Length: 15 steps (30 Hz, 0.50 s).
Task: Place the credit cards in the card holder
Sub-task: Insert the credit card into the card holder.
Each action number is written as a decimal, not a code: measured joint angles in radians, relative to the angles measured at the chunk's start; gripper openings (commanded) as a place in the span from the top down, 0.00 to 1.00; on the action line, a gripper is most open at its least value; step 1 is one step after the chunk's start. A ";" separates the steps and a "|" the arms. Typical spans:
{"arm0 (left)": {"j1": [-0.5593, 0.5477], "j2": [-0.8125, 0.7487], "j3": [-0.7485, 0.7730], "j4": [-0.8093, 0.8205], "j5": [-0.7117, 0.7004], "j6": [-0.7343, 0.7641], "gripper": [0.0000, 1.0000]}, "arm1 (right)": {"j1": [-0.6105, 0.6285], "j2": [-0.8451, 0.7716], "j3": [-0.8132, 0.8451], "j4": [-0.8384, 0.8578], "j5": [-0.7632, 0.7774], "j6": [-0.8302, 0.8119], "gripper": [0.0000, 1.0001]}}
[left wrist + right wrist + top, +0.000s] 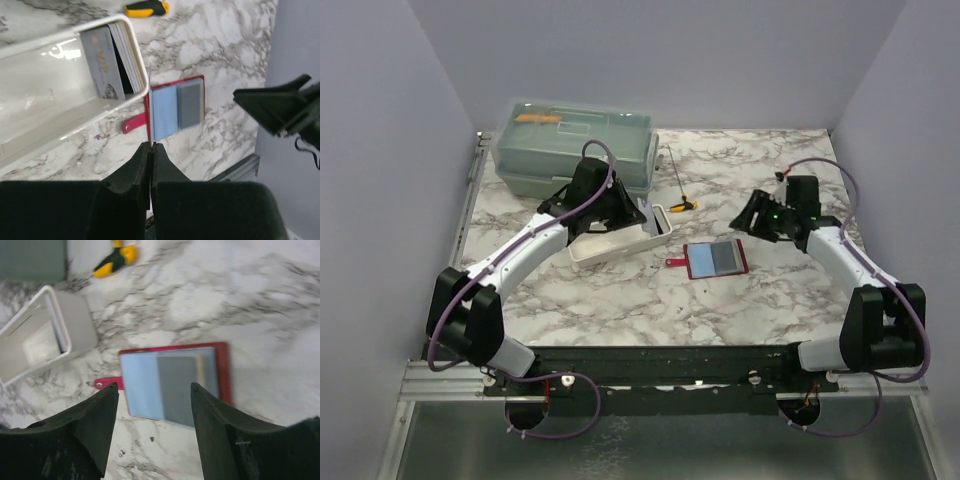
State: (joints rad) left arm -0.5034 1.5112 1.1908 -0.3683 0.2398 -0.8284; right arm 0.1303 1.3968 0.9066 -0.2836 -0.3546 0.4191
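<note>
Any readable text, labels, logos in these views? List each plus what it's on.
"VIP": gold letters on the front grey card standing in the white tray, left wrist view.
Small emblem lower on that card: too small to read.
Orange strip on the toolbox lid: blurred, unreadable.
Card holder and the cards in it: no text visible.

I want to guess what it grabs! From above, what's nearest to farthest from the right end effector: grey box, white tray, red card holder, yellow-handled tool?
1. The red card holder, beside the right end effector, toward the near edge.
2. The yellow-handled tool, to its left.
3. The white tray, farther left.
4. The grey box, back left.
</note>
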 measured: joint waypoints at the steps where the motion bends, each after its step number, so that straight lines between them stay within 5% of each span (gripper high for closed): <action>1: -0.002 -0.019 -0.021 0.021 0.020 0.004 1.00 | -0.043 -0.007 -0.015 -0.006 -0.001 0.000 0.40; 7: -0.094 -0.011 -0.115 0.201 0.148 0.006 1.00 | -0.164 0.013 -0.087 -0.069 -0.024 -0.008 0.49; 15: -0.255 0.213 -0.106 0.403 0.210 -0.065 1.00 | -0.158 0.084 -0.102 -0.085 -0.053 -0.040 0.43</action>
State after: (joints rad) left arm -0.7582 1.7241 1.0851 0.0345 0.4500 -0.8932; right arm -0.0273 1.4803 0.8043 -0.3691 -0.4080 0.3786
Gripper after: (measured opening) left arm 0.047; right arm 0.524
